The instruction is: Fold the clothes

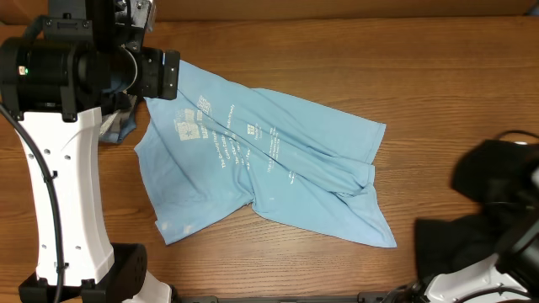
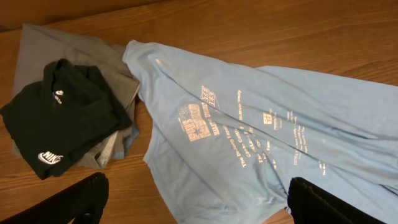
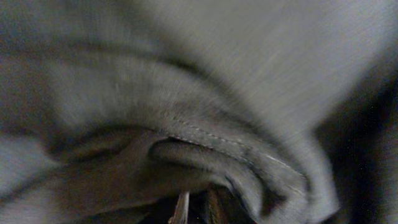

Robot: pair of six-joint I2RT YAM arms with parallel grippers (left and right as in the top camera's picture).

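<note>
A large light blue T-shirt (image 1: 269,160) with pale printed text lies crumpled and partly spread on the wooden table; it also shows in the left wrist view (image 2: 267,118). My left gripper (image 2: 196,196) is open and empty, hovering over the shirt's upper left part near the collar end. A heap of black T-shirts (image 1: 497,185) lies at the right edge. My right gripper is buried in that heap; its view is filled by dark fabric with a stitched hem (image 3: 236,149), and its fingers (image 3: 196,208) are slightly apart and hold nothing.
A folded pile lies at the table's left: a black shirt with a white logo (image 2: 62,118) on top of grey shirts (image 2: 43,46); only its edge shows under the left arm in the overhead view (image 1: 118,126). The left arm's white column (image 1: 63,194) stands at the front left.
</note>
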